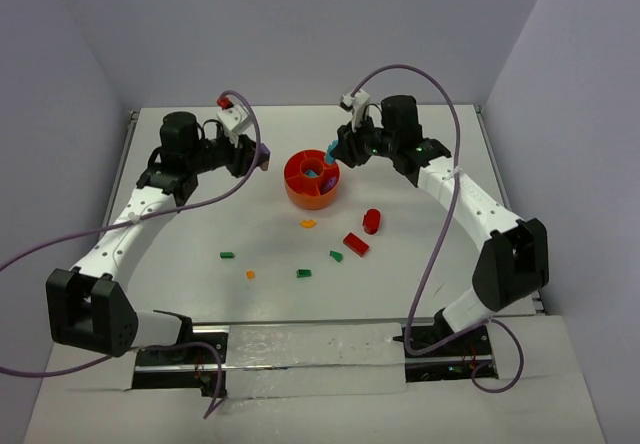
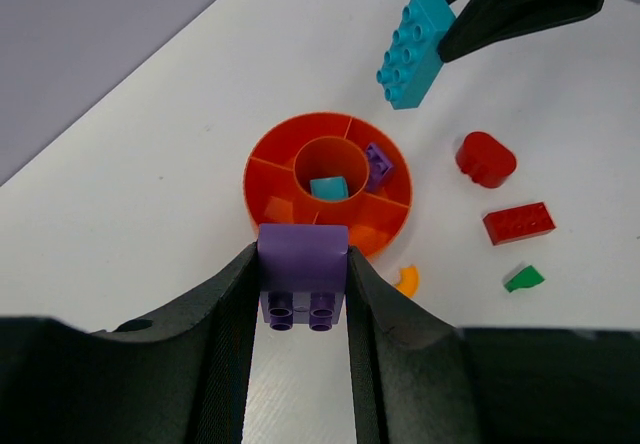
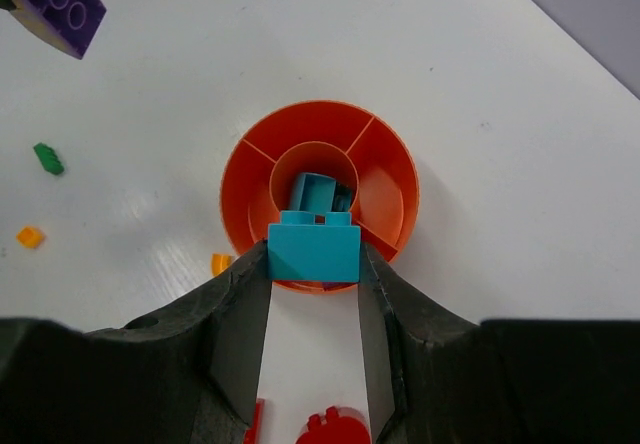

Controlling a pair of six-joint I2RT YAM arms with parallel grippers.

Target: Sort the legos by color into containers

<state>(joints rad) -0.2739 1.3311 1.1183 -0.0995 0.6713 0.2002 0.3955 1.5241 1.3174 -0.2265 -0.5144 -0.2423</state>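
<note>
Aloft: purple block (image 2: 303, 279), teal block (image 3: 314, 248).

In the top view, the orange bowl (image 1: 312, 192) stands mid-frame. The left gripper (image 1: 258, 157), clamping a purple block (image 1: 265, 154), hangs just left of it. The right gripper (image 1: 335, 149), clamping a teal block (image 1: 330, 154), overhangs its upper-right rim. A red round piece (image 1: 371, 221), a red brick (image 1: 355, 243) and small bricks (image 1: 304, 273) litter the lower centre. Bare table (image 1: 290, 129) lies above the bowl. Purple cables (image 1: 436, 254) arc over both sides.
</note>
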